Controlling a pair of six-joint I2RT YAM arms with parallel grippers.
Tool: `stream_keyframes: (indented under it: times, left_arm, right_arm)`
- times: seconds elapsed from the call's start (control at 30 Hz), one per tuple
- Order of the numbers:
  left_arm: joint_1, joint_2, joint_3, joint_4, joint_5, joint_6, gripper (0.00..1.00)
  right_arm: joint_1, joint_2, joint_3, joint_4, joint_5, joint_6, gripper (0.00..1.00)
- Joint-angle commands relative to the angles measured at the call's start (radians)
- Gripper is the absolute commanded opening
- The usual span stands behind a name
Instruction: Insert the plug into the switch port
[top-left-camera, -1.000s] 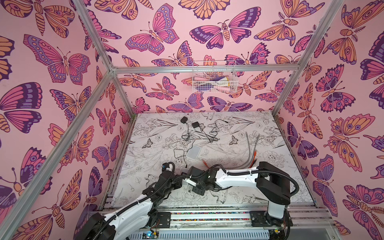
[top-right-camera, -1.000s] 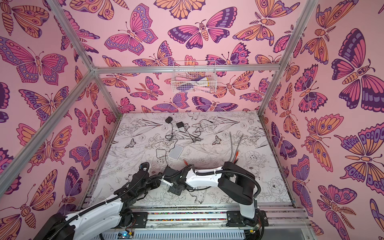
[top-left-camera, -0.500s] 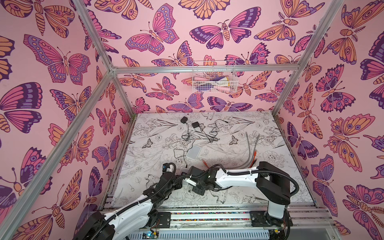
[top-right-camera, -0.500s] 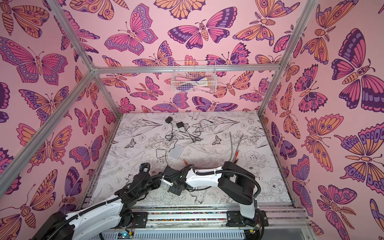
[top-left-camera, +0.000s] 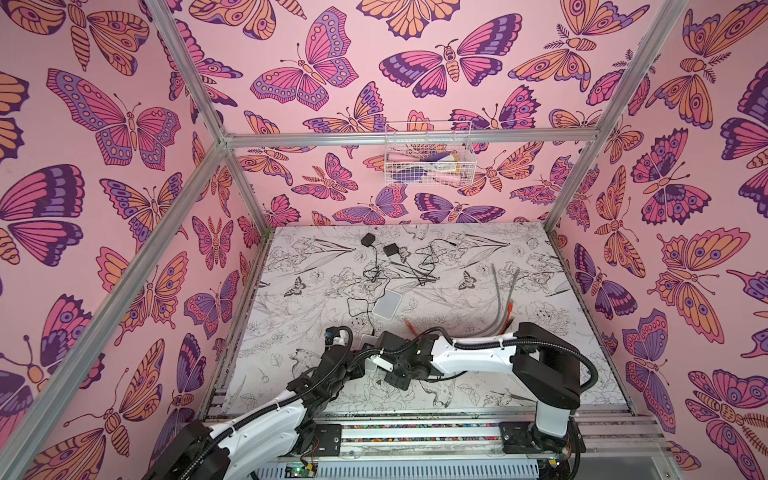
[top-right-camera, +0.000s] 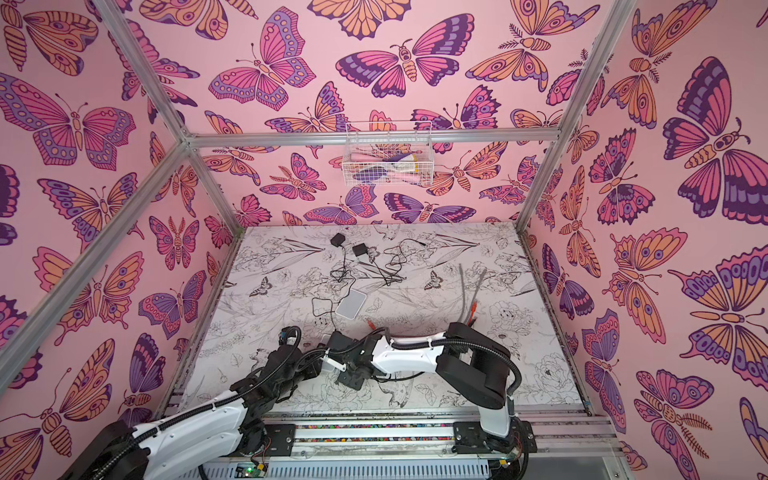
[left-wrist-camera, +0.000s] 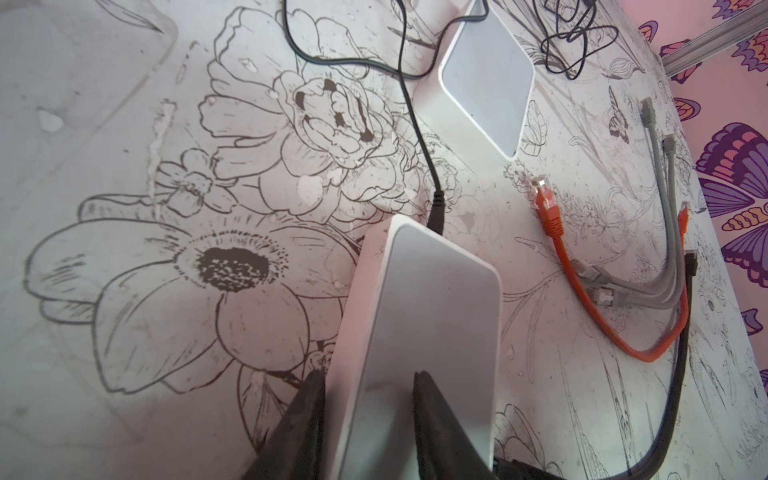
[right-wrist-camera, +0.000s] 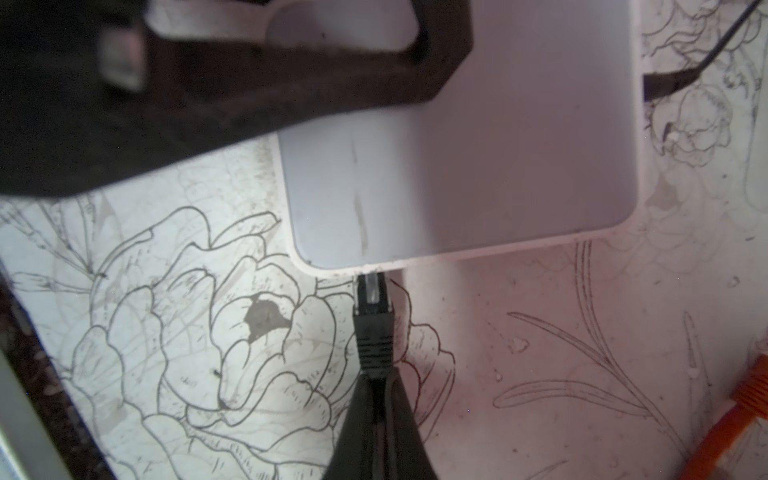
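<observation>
Hardly anything has shifted in the last second: the right gripper (right-wrist-camera: 376, 384) sits where it was, in the lower middle of both top views. Its jaws are pinched together on the ribbed boot of the black Ethernet plug (right-wrist-camera: 372, 316). That plug's long axis runs in line with the fingers, clear tip leading. The tip touches the near edge of the flat white plastic switch (right-wrist-camera: 478, 166), close to one corner — whether it has entered a port cannot be told, since the port face is hidden under that edge. The left gripper (left-wrist-camera: 369, 376) is clamped on one end of the switch, bracing it. The insertion should go well only if the plug stays square to the port face and is pushed straight along its own axis while the brace holds — any yaw would likely jam it on the port's rim. An orange patch cable (right-wrist-camera: 744, 399) lies apart on the floral-printed tabletop (right-wrist-camera: 540, 353).
</observation>
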Motion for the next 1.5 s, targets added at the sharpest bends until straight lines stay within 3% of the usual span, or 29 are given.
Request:
stream_keyframes:
  times: [0.0,0.63,0.77,0.9,1.03,1.27,1.33,1.47]
  left_arm:
    - [-0.072,0.039,-0.044,-0.057,0.279,-0.023,0.36]
    - [-0.116,0.076,-0.041,-0.033,0.265,-0.025,0.35]
    - [-0.116,0.037,-0.033,-0.084,0.208,-0.029,0.35]
    - [-0.109,-0.015,-0.003,-0.176,0.142,-0.018,0.41]
    - [-0.054,-0.072,0.055,-0.292,0.087,0.028,0.47]
    - [0.129,-0.109,0.119,-0.336,0.14,0.097,0.56]
    - [0.152,-0.114,0.139,-0.344,0.146,0.109,0.57]
    - [0.161,-0.132,0.185,-0.353,0.166,0.132,0.57]
  right_arm:
    - [0.004,0.0,0.142,0.461,-0.075,0.027,0.0]
    - [-0.009,0.022,0.173,0.522,-0.136,0.033,0.0]
    - [-0.008,-0.014,0.142,0.472,-0.108,0.022,0.0]
    - [-0.013,-0.082,0.07,0.421,-0.083,0.009,0.09]
    - [-0.017,-0.158,-0.009,0.345,-0.043,0.008,0.2]
    - [-0.025,-0.32,-0.199,0.297,0.067,0.048,0.26]
    - [-0.061,-0.368,-0.231,0.29,0.101,0.08,0.27]
    - [-0.169,-0.416,-0.252,0.267,0.055,0.122,0.28]
